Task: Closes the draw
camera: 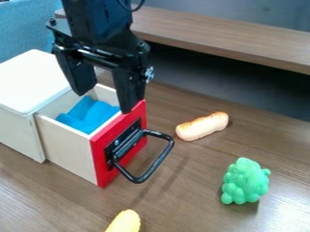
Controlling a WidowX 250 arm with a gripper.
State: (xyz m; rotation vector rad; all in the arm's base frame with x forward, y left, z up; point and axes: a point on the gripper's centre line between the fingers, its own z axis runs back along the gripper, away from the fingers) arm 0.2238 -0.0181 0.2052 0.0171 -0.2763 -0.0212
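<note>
The black arm [100, 18] comes down from the top edge, left of centre, close to upright, with its gripper [102, 103] hanging over the pulled-out drawer [66, 147]. The two fingers point down and stand wide apart with nothing between them; one is above the side of the drawer by the white cabinet [36, 81], the other at the top edge of the red drawer front [100, 163], though whether it touches cannot be told. The drawer sticks out of the cabinet, a blue cloth [91, 115] inside and a black loop handle [162, 156] on its front. On the wooden table [181, 199] lie a toy bread roll [203, 126] beyond the handle, a green toy grape bunch [245, 181] to the right, and a yellow toy corn cob [125, 223] cut by the bottom edge
</note>
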